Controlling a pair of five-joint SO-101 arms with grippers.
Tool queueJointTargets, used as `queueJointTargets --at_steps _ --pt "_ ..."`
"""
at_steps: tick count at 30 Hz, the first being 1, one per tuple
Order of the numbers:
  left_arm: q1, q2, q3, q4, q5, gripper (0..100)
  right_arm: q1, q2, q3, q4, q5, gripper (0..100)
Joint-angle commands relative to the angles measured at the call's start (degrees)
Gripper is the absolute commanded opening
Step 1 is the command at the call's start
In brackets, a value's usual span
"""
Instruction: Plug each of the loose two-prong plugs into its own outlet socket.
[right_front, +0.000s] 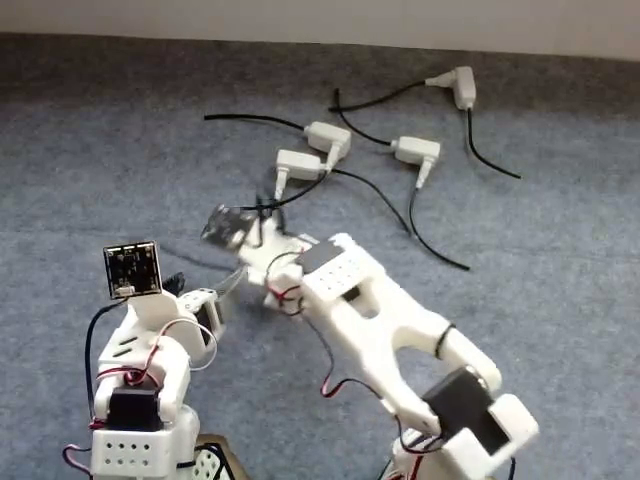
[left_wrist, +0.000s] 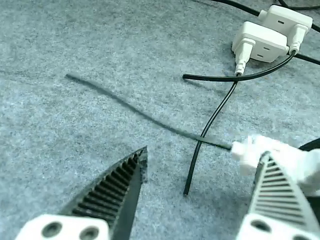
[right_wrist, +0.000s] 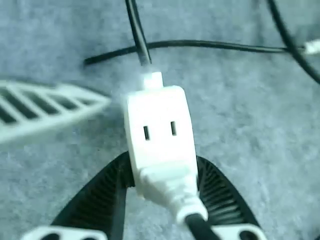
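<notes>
The right gripper (right_wrist: 162, 165) clamps the outlet socket (right_wrist: 157, 120) and the left gripper (left_wrist: 202, 155) stands open; the cable (right_wrist: 137, 30) could pull the socket askew.

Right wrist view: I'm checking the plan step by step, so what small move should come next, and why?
Probably keep the left tool still and open, and carry the socket, its plug already in, away with the right tool: the right tool is shut on the socket, while the left holds nothing and the socket's cord end lies beside one finger.
</notes>
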Motion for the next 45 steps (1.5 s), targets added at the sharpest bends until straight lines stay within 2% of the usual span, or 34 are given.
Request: queueJointTargets --at_steps 1,8,15,27,33,35,41,45 --pt "0.7 -0.2 -1.5 -1.3 -0.1 34 8.3 -10.1 -1.1 3.0 -1.1 6.1" --pt "0.7 -0.2 -1.5 -1.3 -0.1 34 19.5 -18.9 -1.8 4.8 4.6 6.1" --pt "0.7 -0.2 -1.5 -1.3 -0.1 34 30.1 -16.6 -14.1 4.8 9.3 6.2" --pt "0.7 -0.2 -1.5 -1.3 -0.1 34 37.0 23.7 -53.2 5.2 9.3 6.3" --pt "0.8 -0.2 -0.3 -3.0 -0.3 34 37.2 42.8 -72.9 12.8 9.1 6.6" --pt "0.7 -0.2 -0.3 -3.2 -0.3 34 37.8 47.8 -80.1 16.0 9.1 10.4" --pt "0.7 -0.2 -0.3 -3.2 -0.3 34 38.5 57.5 -101.8 27.5 9.1 33.6" --pt "0.7 -0.2 -0.3 -3.2 -0.3 34 38.5 60.4 -114.9 34.0 9.3 36.1"
